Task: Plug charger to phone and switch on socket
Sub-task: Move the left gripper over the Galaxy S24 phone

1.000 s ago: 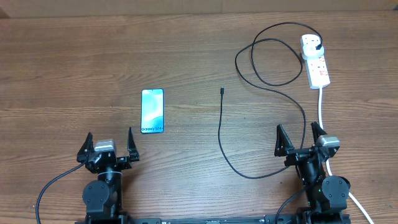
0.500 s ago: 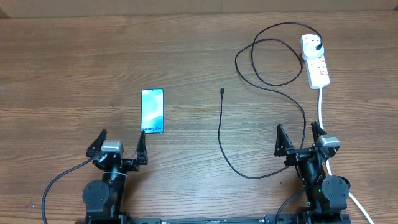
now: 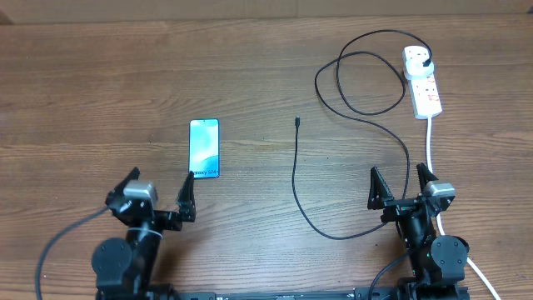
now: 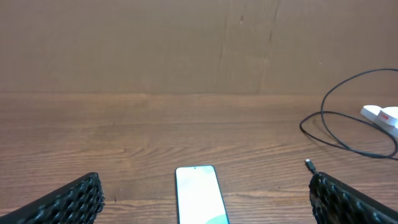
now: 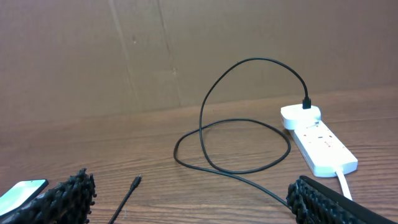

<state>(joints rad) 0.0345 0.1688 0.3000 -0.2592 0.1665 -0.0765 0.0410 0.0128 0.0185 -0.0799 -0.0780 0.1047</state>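
The phone (image 3: 204, 147) lies screen-up on the wooden table, left of centre. My left gripper (image 3: 156, 192) is open and empty just short of its near end, with the right finger (image 3: 187, 198) close to the phone's corner. The left wrist view shows the phone (image 4: 199, 196) between the two open fingers (image 4: 68, 202). The charger cable (image 3: 295, 171) lies loose, its connector tip (image 3: 297, 122) free on the table and its plug (image 3: 427, 60) seated in the white socket strip (image 3: 423, 83). My right gripper (image 3: 402, 187) is open and empty over the cable's near bend. The right wrist view shows the tip (image 5: 135, 182) and the strip (image 5: 317, 140).
The strip's thick white cord (image 3: 430, 146) runs down past my right arm to the table's front edge. The black cable loops widely (image 3: 358, 83) left of the strip. A brown cardboard wall (image 4: 199, 43) stands behind the table.
My left gripper has shifted right and turned toward the phone's near end, still open. The right arm, cable, phone and strip have not moved.
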